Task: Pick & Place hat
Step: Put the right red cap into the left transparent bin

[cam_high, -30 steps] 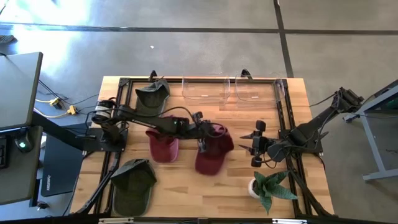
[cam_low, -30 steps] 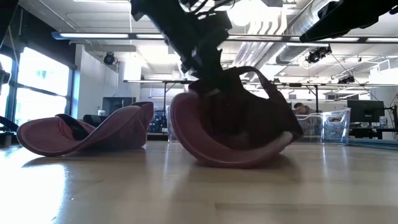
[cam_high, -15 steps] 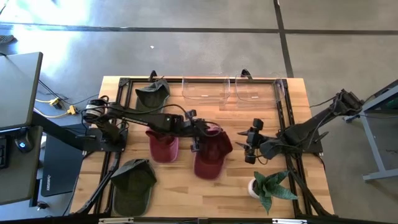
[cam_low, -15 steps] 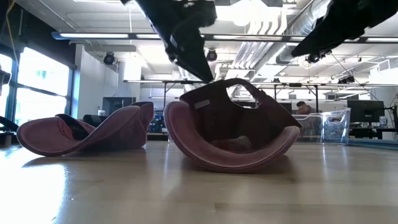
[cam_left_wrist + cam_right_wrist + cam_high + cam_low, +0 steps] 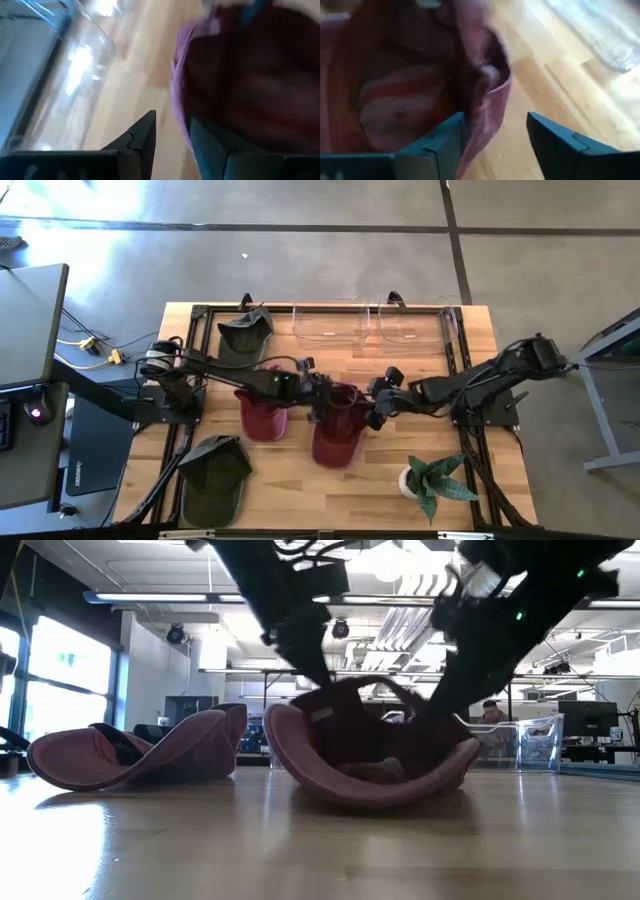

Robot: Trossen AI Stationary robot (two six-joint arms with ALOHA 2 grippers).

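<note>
A maroon hat [image 5: 335,435] lies upside down on its crown at the table's middle, its hollow facing up [image 5: 370,775]. My left gripper [image 5: 320,402] stands open just above the hat's left rim [image 5: 250,75], and its fingers [image 5: 172,117] hold nothing. My right gripper [image 5: 373,408] is open at the hat's right side. In the right wrist view its fingers [image 5: 495,117] stand astride the rim. My right gripper comes slanting down from the table's right. One finger [image 5: 445,137] is inside the hat's hollow and the other [image 5: 560,142] outside, with the rim's edge [image 5: 492,82] between them. The jaws stand apart, and I cannot tell whether either finger touches the fabric. The hat rests on the table.
A second maroon hat [image 5: 262,415] lies just left of the first. Green hats lie at the far left [image 5: 245,332] and the near left [image 5: 215,475]. Two clear bins [image 5: 330,322] [image 5: 415,325] stand along the far edge, and a small plant [image 5: 430,480] stands at the near right.
My left gripper has let go of the maroon hat and moved a little aside. The hat, held tilted before, has dropped back onto its crown. My right gripper has swept toward the table's left and down, rolling as it went, and now stands at the hat's right rim.
</note>
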